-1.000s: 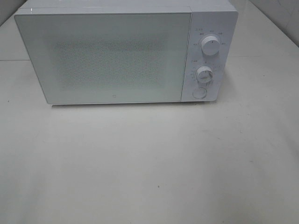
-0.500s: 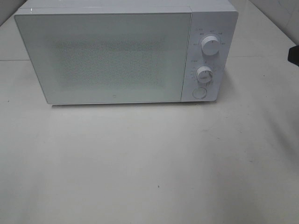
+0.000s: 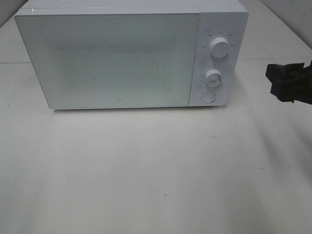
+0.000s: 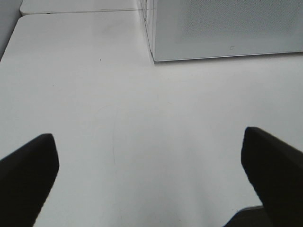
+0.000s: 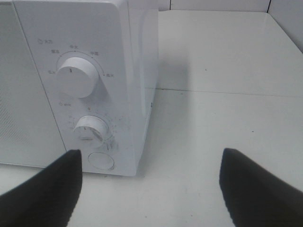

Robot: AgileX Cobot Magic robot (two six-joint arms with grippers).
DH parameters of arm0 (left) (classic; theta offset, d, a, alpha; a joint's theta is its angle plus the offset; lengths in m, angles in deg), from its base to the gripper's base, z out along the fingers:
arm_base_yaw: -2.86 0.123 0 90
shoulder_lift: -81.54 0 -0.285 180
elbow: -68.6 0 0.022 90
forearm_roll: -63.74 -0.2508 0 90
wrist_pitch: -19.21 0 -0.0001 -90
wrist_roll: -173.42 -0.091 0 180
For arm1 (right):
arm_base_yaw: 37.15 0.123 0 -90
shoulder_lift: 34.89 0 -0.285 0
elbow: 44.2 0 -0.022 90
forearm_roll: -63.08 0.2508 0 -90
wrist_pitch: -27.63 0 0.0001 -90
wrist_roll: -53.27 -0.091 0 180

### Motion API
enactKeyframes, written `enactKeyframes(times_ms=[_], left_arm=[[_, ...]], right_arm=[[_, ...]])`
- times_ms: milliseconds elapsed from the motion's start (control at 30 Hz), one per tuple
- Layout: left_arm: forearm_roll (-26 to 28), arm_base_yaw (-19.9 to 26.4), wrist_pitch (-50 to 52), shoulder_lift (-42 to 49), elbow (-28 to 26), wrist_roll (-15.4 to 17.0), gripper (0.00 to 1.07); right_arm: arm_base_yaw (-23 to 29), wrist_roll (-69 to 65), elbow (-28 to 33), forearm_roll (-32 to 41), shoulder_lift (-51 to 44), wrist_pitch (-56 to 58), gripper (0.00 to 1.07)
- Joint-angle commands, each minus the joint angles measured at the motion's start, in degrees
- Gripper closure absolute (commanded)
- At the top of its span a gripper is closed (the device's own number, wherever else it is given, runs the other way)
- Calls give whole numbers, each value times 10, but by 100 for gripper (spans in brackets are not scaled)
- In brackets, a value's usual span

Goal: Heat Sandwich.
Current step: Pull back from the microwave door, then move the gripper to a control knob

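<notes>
One white microwave [image 3: 112, 58], door shut, sits at the back of a pale tabletop [image 3: 156, 175]; right gripper [image 3: 274, 84] is at the edge, R of the dials. Left wrist cam: left gripper [image 4: 149, 179] spread wide above the table, holding nothing. Right wrist cam: right gripper spread, empty, facing upper knob [image 5: 75, 77], lower knob [image 5: 90, 128] & round button [image 5: 101, 161]. Sandwich: can't tell where.

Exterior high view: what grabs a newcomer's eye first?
A big white microwave, door shut, fills the back of the table, with two knobs on its right panel. The right hand hangs open at the view's right edge, clear of the panel.
</notes>
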Motion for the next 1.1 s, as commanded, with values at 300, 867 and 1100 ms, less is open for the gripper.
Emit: enactKeyframes(times_ms=[300,867,1100], left_arm=[[3,2,2,16,2,3,3],[3,2,2,16,2,3,3],[3,2,2,16,2,3,3]], right_arm=[[180,124,14,239,115,-246,31],[315,115,11,386,258,-386,31],[321,116,11,387,264,-398,31]])
